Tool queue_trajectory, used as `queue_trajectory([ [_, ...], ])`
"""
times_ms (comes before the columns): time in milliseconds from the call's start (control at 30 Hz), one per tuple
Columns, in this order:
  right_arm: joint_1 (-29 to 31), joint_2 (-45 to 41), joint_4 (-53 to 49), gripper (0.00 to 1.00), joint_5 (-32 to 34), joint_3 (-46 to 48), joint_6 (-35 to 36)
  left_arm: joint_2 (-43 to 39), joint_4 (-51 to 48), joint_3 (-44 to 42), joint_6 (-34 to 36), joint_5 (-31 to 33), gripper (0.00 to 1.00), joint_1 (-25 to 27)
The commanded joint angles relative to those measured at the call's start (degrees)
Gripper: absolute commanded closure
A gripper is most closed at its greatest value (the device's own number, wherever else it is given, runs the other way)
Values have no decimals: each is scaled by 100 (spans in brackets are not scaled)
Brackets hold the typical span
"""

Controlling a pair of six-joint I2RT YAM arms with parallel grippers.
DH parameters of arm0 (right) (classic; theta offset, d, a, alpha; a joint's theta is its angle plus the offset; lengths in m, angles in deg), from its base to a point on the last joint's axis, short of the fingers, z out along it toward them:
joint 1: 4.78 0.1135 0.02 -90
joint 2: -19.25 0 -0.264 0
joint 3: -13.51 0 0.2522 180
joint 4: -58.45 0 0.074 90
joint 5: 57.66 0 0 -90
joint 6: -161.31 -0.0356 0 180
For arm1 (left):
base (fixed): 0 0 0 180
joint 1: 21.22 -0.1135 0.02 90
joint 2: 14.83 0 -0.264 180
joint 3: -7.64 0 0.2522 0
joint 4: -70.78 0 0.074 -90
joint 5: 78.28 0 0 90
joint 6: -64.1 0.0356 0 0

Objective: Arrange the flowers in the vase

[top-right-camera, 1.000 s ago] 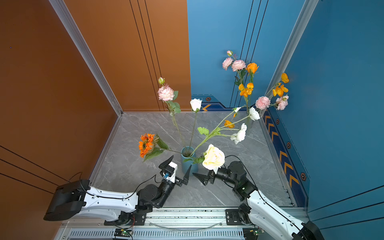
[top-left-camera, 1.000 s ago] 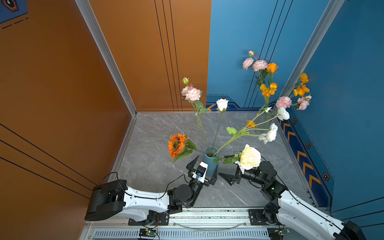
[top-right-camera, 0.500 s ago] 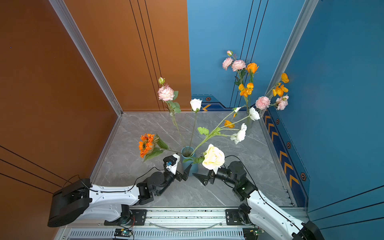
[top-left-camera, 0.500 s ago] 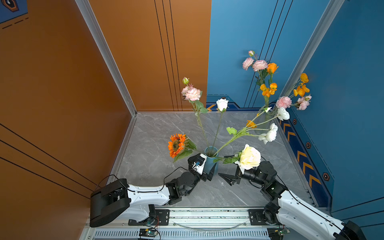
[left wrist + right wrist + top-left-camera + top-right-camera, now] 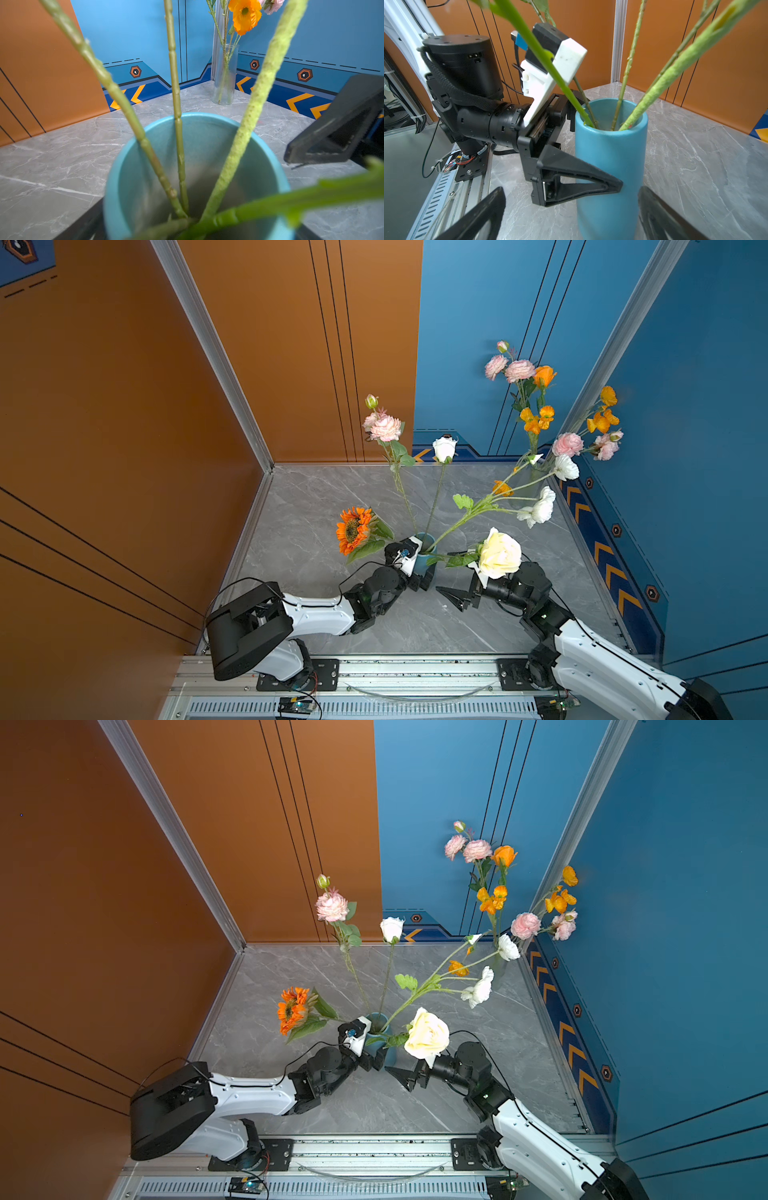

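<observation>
The main risk is the teal vase [image 5: 612, 216] going over. It is a tall, narrow cylinder, and five long stems lean out past its rim in different directions, so it is probably top-heavy. The left gripper [image 5: 596, 151] straddles it with its jaws spread wide, one black finger across the near wall and the other behind the rim. I cannot tell whether either pad touches the glaze. A sideways move of that arm could slide or tip the vase on the polished grey marble tabletop [image 5: 316, 510].

A second risk is snagging. The cream rose [image 5: 498, 553] droops low at lower centre-right of a top view, right over the right gripper [image 5: 451, 574]. That gripper sits just beside the vase, released and empty. In the right wrist view the rose's smooth green stem crosses in front of the left arm's white camera mount [image 5: 556, 68] — any arm motion could hook it and drag it out.

The other flowers in the vase are an orange sunflower [image 5: 353, 529], a ruffled pink bloom [image 5: 384, 427], a white rosebud [image 5: 444, 449] and a spray of papery white blossoms [image 5: 540, 508]. Their stems look plastic: two are knobbly [image 5: 174, 62] and one is pale and flocked [image 5: 259, 87].

The remaining pink and orange stems stand in a ribbed clear glass vase [image 5: 225, 74] in the far right corner — if they belong in the teal one, the task is only partly done.
</observation>
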Motion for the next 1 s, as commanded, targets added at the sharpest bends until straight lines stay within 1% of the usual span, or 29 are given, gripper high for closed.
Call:
queue_trajectory([
  [0, 44, 24, 141, 0, -53, -132, 87, 250, 517, 136, -108, -328, 2, -122],
  [67, 40, 37, 136, 0, -51, -136, 89, 396, 799, 131, -98, -395, 1, -137],
  [100, 41, 44, 137, 0, -48, -140, 100, 473, 931, 124, -96, -433, 3, -148],
  [133, 43, 48, 131, 0, -44, -141, 96, 517, 1036, 120, -100, -459, 7, -147],
  [200, 44, 38, 130, 0, -47, -141, 96, 599, 1254, 85, -138, -509, 16, -156],
  [300, 49, 38, 120, 0, -36, -141, 98, 664, 1533, 15, -151, -465, 28, -146],
  [400, 47, 51, 120, 0, -39, -145, 96, 663, 1716, -52, -152, -337, 36, -148],
  [567, 50, 56, 111, 0, -27, -143, 113, 577, 1938, -142, -104, -358, 53, -146],
  [833, 44, 41, 120, 0, -27, -141, 97, 48, 1876, -217, 41, -346, 62, -100],
  [967, 25, -132, 236, 0, 103, -39, 47, -371, 1379, -53, 376, -283, 64, -118],
])
